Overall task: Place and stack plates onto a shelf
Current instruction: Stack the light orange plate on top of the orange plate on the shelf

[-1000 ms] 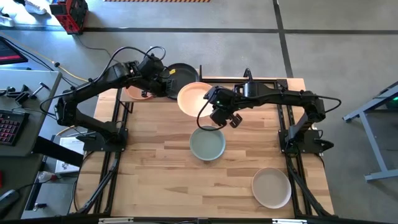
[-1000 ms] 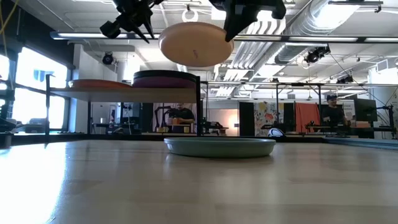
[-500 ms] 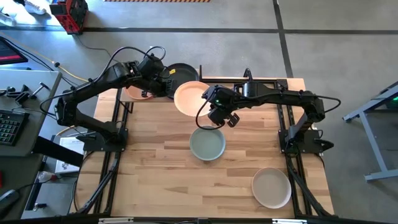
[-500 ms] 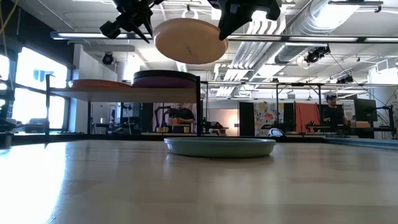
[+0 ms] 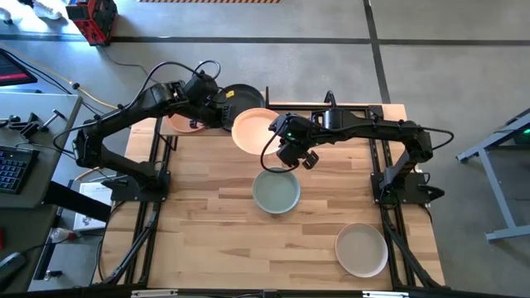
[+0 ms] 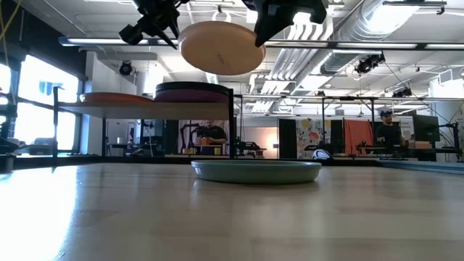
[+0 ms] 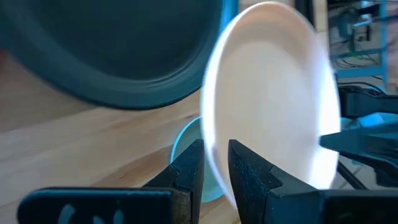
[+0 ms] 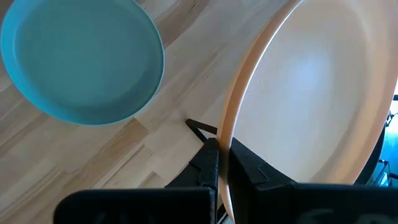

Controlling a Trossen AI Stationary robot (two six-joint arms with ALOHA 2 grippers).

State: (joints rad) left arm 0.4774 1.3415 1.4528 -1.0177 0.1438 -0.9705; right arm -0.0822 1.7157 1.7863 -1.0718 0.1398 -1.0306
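A peach plate point(image 5: 251, 130) hangs in the air over the table's far middle, held by my right gripper point(image 5: 282, 146), which is shut on it. My left gripper point(image 5: 225, 116) is open at the plate's left rim; in the left wrist view its fingers point(image 7: 186, 169) stand on either side of that rim point(image 7: 211, 146), and I cannot tell whether they touch it. The shelf point(image 6: 145, 109) at the far left carries an orange plate point(image 6: 109, 96) and a purple-and-black stack point(image 6: 192, 90). A sage green plate point(image 5: 276, 192) rests flat on the table. My right gripper pinches the peach plate's rim point(image 8: 225, 134) on its right, near side between the two fingers, coming down at a slant from the table's right. The plate is lifted clear, higher than the shelf's stack, and lies almost flat with its hollow side up point(image 6: 221, 47).
A beige plate point(image 5: 361, 250) sits near the table's near right corner. The black plate point(image 5: 240, 96) on the shelf lies just behind my left gripper. Black frame rails point(image 5: 381, 157) run along the table's sides. Bare wood point(image 5: 199, 232) spreads over the near left.
My right gripper has carried the peach plate a little toward the table's left and slightly upward, bringing its left rim up to my left gripper's fingers. The plate has stayed nearly level.
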